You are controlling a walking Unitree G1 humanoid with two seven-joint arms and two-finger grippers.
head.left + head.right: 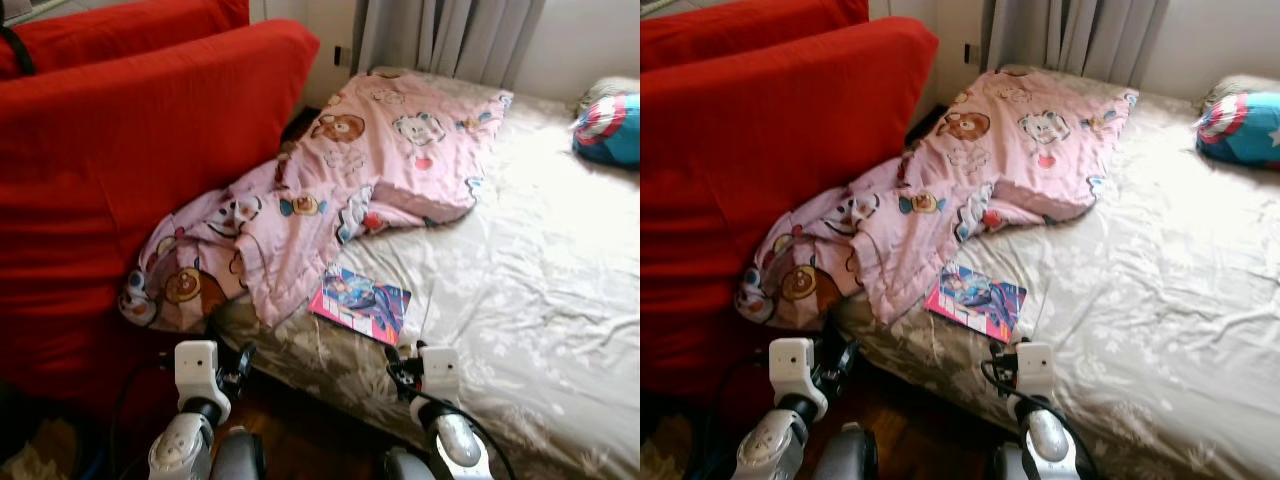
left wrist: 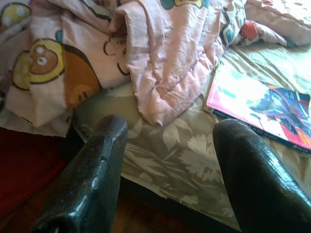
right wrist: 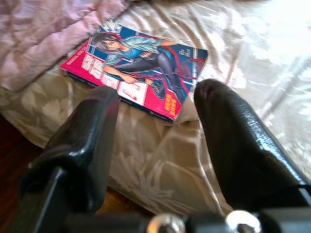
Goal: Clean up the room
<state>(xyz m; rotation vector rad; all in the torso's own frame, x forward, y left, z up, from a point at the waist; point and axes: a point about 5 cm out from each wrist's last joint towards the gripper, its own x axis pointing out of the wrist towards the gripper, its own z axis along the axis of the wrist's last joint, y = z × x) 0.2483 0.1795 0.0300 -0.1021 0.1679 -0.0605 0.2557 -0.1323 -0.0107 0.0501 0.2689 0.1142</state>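
Note:
A pink cartoon-print blanket (image 1: 330, 180) lies crumpled across the left side of the bed (image 1: 520, 290) and hangs over its near corner. A colourful comic book (image 1: 360, 302) lies flat on the beige floral sheet, just beyond the blanket's edge. My left gripper (image 1: 238, 362) is held low before the bed's corner, open and empty, facing the hanging blanket (image 2: 160, 58). My right gripper (image 3: 156, 92) hovers at the bed's front edge, open, with the comic book (image 3: 141, 68) a short way ahead of its fingertips.
A red sofa (image 1: 120, 170) stands tight against the bed on the left. A blue and red cushion (image 1: 608, 130) rests at the far right of the bed. Grey curtains (image 1: 440, 35) hang behind. Dark wooden floor (image 1: 300, 430) shows below the bed edge.

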